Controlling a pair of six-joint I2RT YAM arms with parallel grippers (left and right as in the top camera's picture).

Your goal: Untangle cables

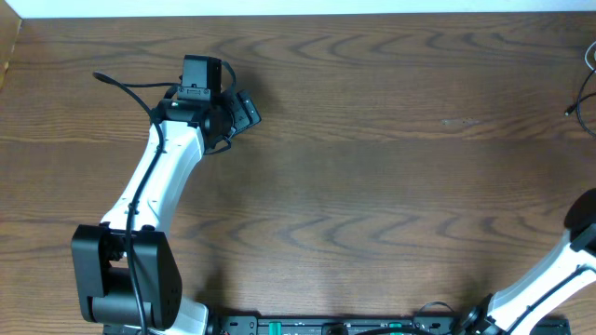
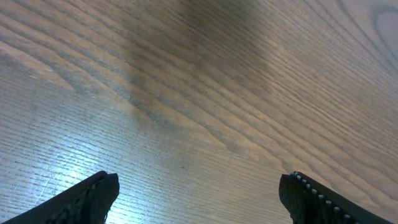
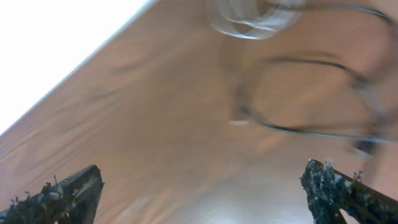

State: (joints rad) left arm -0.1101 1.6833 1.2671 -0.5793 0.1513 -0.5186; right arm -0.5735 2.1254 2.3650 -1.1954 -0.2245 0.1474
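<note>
The cables show in the blurred right wrist view as a thin black loop and a pale coiled cord lying on the wood ahead of my right gripper. That gripper is open and holds nothing. In the overhead view a thin black strand and a bit of the pale cord show at the far right edge, and the right gripper is outside the picture. My left gripper is open over bare wood. From overhead, the left gripper sits at the back left, far from the cables.
The brown wooden table fills the overhead view. Its far edge meets a white wall. The left arm reaches up from the front left, and the right arm rises from the front right corner.
</note>
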